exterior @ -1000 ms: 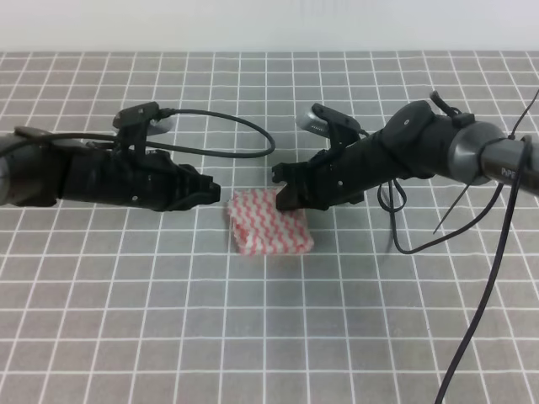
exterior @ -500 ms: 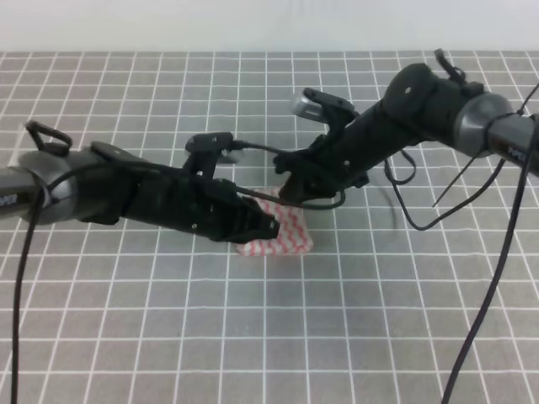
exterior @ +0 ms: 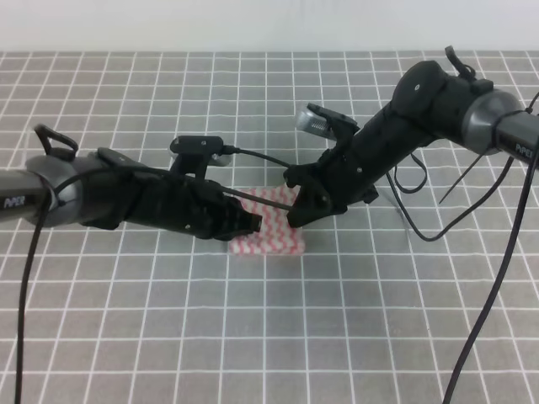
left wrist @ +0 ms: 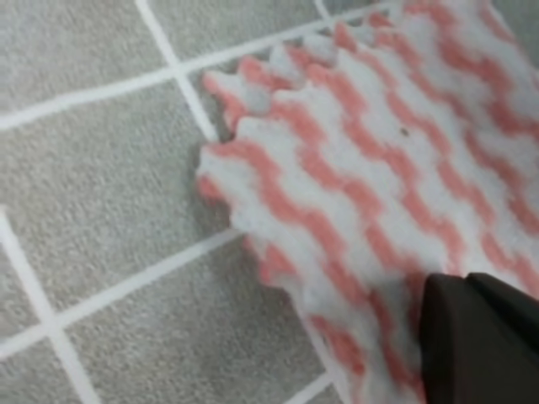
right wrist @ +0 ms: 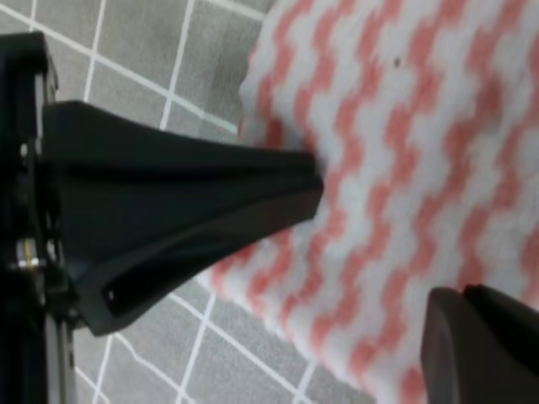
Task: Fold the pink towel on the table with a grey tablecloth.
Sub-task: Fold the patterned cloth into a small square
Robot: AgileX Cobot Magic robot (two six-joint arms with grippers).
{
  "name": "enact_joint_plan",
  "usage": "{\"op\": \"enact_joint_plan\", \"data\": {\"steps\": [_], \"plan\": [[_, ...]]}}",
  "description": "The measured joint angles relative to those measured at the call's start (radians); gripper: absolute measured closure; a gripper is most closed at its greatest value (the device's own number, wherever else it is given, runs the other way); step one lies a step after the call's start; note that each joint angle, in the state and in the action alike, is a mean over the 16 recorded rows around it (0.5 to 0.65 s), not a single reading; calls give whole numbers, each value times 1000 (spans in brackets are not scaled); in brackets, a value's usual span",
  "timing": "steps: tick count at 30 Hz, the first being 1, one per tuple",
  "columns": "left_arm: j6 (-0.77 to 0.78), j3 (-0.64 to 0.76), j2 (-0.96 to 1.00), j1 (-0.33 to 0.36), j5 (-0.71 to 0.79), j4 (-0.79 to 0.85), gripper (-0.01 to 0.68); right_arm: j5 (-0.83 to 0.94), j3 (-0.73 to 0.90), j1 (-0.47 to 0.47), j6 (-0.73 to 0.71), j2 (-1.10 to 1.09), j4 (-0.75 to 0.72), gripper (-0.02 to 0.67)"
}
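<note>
Along the top edge of the high view, a plain white strip (exterior: 253, 25), running from the left side to the right side. Flat and unmarked; whether wall or floor, not possible to tell.

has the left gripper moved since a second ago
Yes. The left gripper has moved right along the grey grid cloth and now covers the pink towel's left side.

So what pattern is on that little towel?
Pink-red and white wavy zigzag stripes on the pink towel, clearest in the left wrist view.
</note>
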Motion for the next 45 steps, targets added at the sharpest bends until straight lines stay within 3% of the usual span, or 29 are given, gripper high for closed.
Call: {"op": "enact_joint_plan", "data": {"steps": [12, 21, 31, 38, 45], "plan": [[27, -39, 0, 0, -28, -13, 677, 47, 0, 0, -1, 9, -21, 664], [20, -81, -6, 4, 0, 9, 677, -23, -2, 0, 0, -16, -27, 664], [-25, -81, -66, 64, 16, 65, 677, -98, -4, -26, 2, -26, -35, 664], [-26, 5, -225, 120, -48, 87, 677, -98, 20, -55, -2, -84, -77, 664], [-5, 181, -509, 141, -164, 76, 676, -137, 116, -68, -6, -263, -138, 664]]}}
